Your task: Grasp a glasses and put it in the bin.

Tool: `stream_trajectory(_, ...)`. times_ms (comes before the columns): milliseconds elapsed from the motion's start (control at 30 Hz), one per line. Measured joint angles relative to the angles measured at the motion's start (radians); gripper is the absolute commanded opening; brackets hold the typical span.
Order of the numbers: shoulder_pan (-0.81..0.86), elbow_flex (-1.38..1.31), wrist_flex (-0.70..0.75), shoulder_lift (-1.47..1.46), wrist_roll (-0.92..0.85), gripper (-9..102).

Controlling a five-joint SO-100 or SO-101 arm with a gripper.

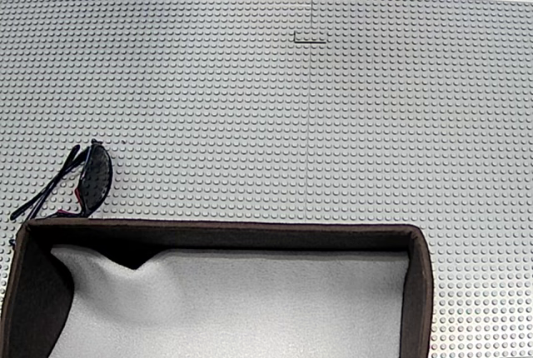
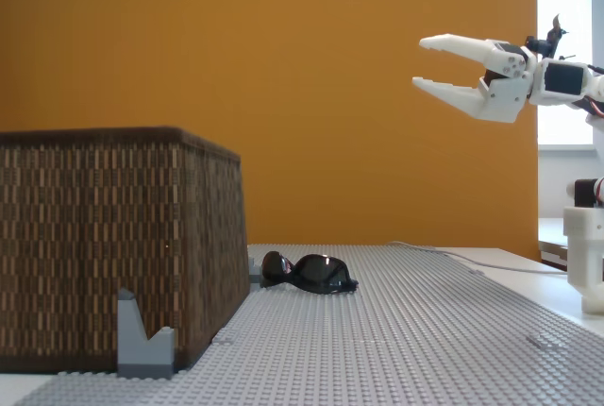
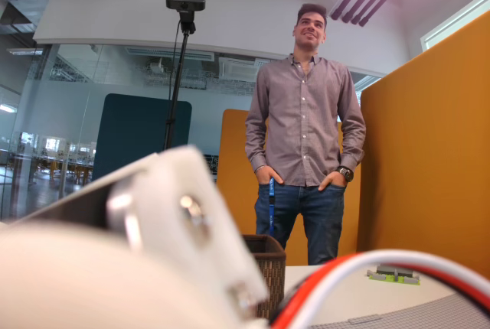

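Dark glasses (image 2: pixel 310 273) lie ungrasped on the worktop (image 2: pixel 425 330) beside the bin (image 2: pixel 113 245); the hand (image 2: pixel 417 63) hangs released, high above, everything left.

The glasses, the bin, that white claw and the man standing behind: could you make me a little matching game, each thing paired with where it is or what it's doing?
Things:
1. glasses
2. bin
3. claw
4. person

Places or states:
A. raised high in the air, fingers apart, holding nothing
B. standing with hands in jeans pockets
C. lying on the studded grey mat just outside the brown wall
D. brown woven walls, soft white lining inside

Pairs: 1-C, 2-D, 3-A, 4-B
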Motion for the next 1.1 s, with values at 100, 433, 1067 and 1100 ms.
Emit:
stream_trajectory(100, 0.017, 0.094, 0.092, 0.014, 0.018, 0)
stream_trajectory(433, 0.034, 0.245, 0.394, -0.002, 0.029, 0)
stream_trajectory(1067, 0.354, -0.374, 0.071, -1.08, 0.252, 13)
stream_trajectory(1100, 0.359, -0.419, 0.109, -1.108, 0.279, 14)
